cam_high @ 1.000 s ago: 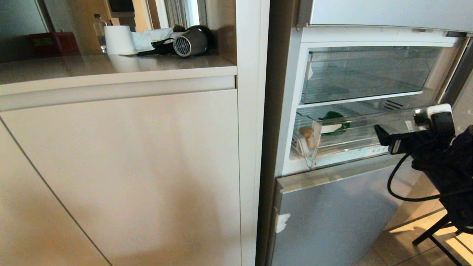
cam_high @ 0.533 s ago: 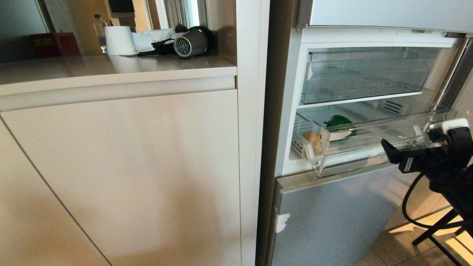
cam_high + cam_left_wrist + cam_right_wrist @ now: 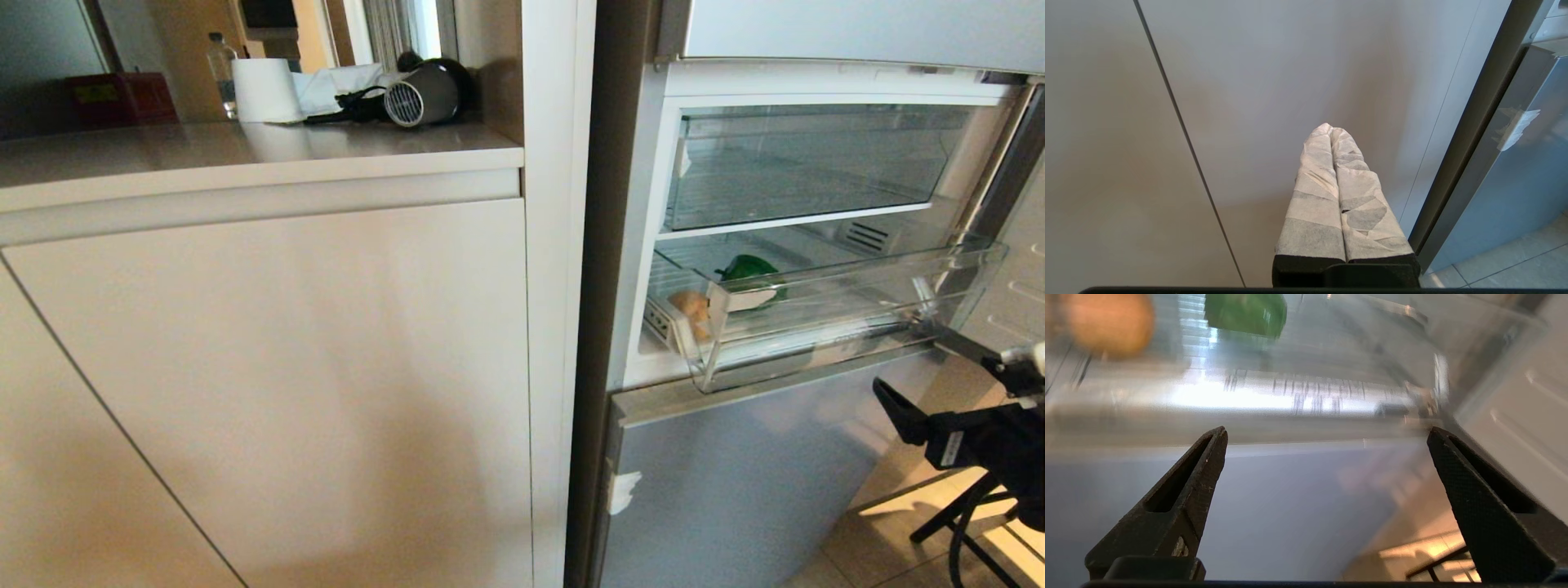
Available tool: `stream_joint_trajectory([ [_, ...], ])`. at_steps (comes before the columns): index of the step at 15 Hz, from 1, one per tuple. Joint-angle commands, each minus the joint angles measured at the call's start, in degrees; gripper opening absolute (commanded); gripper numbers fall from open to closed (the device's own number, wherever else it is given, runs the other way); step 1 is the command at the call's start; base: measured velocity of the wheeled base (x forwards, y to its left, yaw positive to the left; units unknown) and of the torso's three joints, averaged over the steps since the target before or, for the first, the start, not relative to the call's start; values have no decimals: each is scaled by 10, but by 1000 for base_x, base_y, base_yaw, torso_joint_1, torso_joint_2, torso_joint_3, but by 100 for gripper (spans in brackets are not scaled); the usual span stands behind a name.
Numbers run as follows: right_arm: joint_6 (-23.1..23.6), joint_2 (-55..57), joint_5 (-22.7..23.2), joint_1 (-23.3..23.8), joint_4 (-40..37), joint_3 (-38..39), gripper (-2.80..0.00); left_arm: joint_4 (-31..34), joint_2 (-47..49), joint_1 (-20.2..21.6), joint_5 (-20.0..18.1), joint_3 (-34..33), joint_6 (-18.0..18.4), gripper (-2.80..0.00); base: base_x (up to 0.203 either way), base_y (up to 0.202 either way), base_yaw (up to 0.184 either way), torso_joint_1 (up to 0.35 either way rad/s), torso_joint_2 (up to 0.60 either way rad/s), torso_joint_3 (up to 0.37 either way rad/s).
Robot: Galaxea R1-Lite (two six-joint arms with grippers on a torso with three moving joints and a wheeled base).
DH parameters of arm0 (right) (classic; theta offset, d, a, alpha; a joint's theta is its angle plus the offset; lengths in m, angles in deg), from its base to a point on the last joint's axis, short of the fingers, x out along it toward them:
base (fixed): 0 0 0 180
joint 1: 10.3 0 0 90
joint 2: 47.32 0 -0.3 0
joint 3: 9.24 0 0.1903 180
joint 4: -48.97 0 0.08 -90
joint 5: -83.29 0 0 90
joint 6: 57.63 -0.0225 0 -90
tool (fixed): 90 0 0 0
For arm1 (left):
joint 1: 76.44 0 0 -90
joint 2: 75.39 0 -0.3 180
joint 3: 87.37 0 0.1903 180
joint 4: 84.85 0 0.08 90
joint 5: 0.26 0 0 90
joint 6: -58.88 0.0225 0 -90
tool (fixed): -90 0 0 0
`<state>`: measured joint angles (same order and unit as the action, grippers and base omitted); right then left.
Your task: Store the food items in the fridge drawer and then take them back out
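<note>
My right claw (image 3: 898, 404) hangs wide and empty below the clear plastic fridge drawer (image 3: 849, 306); rising blindly, I could knock its front lip.

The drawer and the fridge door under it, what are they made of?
The drawer looks like clear glossy plastic: you see the pepper and potato through it. The fridge door looks like brushed silver-blue metal, though painted plastic is possible.
</note>
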<state>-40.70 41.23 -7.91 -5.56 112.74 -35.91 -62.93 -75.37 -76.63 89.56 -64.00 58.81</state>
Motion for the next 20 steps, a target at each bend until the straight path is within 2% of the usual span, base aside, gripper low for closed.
stream_joint_trajectory([
  [1, 3, -60, -3, 1, 4, 28, 0, 0, -1, 0, 0, -6, 0, -280, 0, 0, 0, 0, 0, 0],
  [3, 4, -138, -17, 2, -44, 30, 0, 0, -1, 0, 0, -6, 0, -280, 0, 0, 0, 0, 0, 0],
  [7, 6, -315, -22, 1, -260, 32, 0, 0, -1, 0, 0, -6, 0, -280, 0, 0, 0, 0, 0, 0],
  [8, 5, -345, -22, 1, -304, 31, -280, 0, -1, 0, 0, -6, 0, -280, 0, 0, 0, 0, 0, 0],
  [11, -16, -432, -20, 1, -382, 31, -280, 0, -1, 0, 0, -6, 0, -280, 0, 0, 0, 0, 0, 0],
  [15, -48, -558, -8, 1, -601, 15, -280, 0, -1, 0, 0, -6, 0, -280, 0, 0, 0, 0, 0, 0],
  [17, -70, -631, 18, 1, -708, 10, -280, 0, -1, 0, 0, -6, 0, -280, 0, 0, 0, 0, 0, 0],
  [20, -88, -723, 43, 1, -817, 22, -280, 0, -1, 0, 0, -6, 0, -280, 0, 0, 0, 0, 0, 0],
])
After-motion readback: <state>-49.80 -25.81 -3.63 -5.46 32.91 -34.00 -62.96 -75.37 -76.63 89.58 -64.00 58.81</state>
